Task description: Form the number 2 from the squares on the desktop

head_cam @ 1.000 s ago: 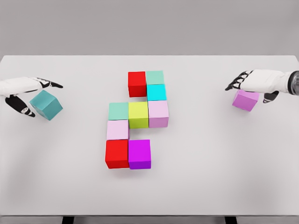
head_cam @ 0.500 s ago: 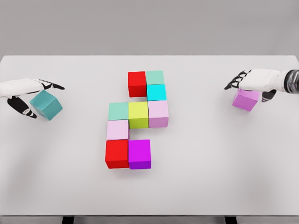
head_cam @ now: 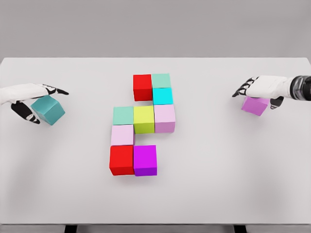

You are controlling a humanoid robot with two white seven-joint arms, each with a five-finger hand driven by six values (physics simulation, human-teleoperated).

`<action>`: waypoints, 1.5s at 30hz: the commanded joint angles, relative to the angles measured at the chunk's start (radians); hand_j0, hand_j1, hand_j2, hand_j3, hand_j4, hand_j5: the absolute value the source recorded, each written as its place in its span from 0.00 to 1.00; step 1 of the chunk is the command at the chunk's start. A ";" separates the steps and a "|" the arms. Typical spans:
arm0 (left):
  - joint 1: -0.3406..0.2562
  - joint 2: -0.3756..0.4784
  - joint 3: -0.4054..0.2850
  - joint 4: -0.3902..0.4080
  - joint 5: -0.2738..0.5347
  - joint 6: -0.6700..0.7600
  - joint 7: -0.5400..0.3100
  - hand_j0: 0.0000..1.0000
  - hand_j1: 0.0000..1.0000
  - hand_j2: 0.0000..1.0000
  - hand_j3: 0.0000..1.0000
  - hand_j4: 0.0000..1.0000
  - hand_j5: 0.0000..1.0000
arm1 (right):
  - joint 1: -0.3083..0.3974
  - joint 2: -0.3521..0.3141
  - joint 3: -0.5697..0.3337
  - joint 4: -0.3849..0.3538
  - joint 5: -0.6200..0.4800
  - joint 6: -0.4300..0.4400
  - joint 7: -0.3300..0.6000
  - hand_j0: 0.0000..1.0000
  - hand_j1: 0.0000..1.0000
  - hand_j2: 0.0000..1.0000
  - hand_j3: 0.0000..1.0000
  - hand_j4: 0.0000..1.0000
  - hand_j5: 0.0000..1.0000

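Cubes sat grouped at the middle of the white table [head_cam: 204,194], nine of them packed side to side. Nearest the robot, a red cube [head_cam: 121,160] and a magenta cube [head_cam: 145,160] touched each other in a short bottom row. Behind the red one stood a pale pink cube [head_cam: 122,135]. The next row back ran mint green [head_cam: 123,115], yellow-green [head_cam: 144,119] and light pink [head_cam: 164,118], left to right, all touching. Farther on, a cyan cube [head_cam: 163,96] rested behind the light pink one, and the far row held a second red cube [head_cam: 142,87] beside a second mint cube [head_cam: 161,80].

Two more cubes lay well apart from this cluster — one on each side. At the left, a teal cube [head_cam: 48,109] sat tilted, one corner pointing toward the robot, with the left hand [head_cam: 30,97] open around it: dark fingertips reached over its far top edge and the thumb curled down along its left side. At the right, slightly farther back, a violet cube [head_cam: 255,105] sat under the right hand [head_cam: 262,89], whose fingers draped over its top with the thumb near its right side; the cube looked slightly tipped.
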 commanded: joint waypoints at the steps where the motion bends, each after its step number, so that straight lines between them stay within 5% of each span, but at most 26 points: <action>1: 0.000 -0.003 0.001 0.002 0.002 0.002 0.000 1.00 1.00 1.00 1.00 1.00 1.00 | 0.000 0.003 -0.001 0.003 0.005 0.002 0.000 0.95 0.95 0.95 0.95 0.95 0.95; 8: -0.002 -0.003 0.001 0.010 0.000 0.002 0.000 1.00 1.00 1.00 1.00 1.00 1.00 | 0.000 0.001 0.000 0.005 0.005 0.002 0.000 0.70 0.70 0.70 0.70 0.70 0.70; 14: 0.000 -0.001 0.001 0.012 0.000 0.002 0.000 0.91 0.91 0.91 0.91 0.91 0.91 | -0.009 0.006 -0.006 0.003 -0.009 0.002 0.000 0.69 0.69 0.69 0.69 0.69 0.69; 24: 0.002 -0.001 -0.014 0.013 0.000 0.002 0.000 0.72 0.72 0.72 0.72 0.72 0.72 | -0.018 0.006 -0.012 -0.014 -0.227 0.002 0.000 0.69 0.69 0.69 0.69 0.69 0.69; 28: 0.002 0.002 -0.014 0.013 0.000 0.002 0.000 0.71 0.71 0.71 0.71 0.71 0.71 | -0.014 -0.023 -0.004 -0.112 -0.293 0.002 0.000 0.69 0.69 0.69 0.69 0.69 0.69; 37: 0.003 0.003 -0.020 0.016 0.000 0.002 0.000 0.70 0.70 0.70 0.70 0.70 0.70 | 0.044 -0.223 0.017 -0.491 -0.434 0.002 0.000 0.71 0.71 0.71 0.71 0.71 0.71; 45: 0.005 0.000 -0.031 0.024 0.000 0.002 0.000 0.63 0.63 0.63 0.63 0.63 0.63 | 0.080 -0.232 0.097 -0.586 -0.432 0.002 0.000 0.71 0.71 0.71 0.71 0.71 0.71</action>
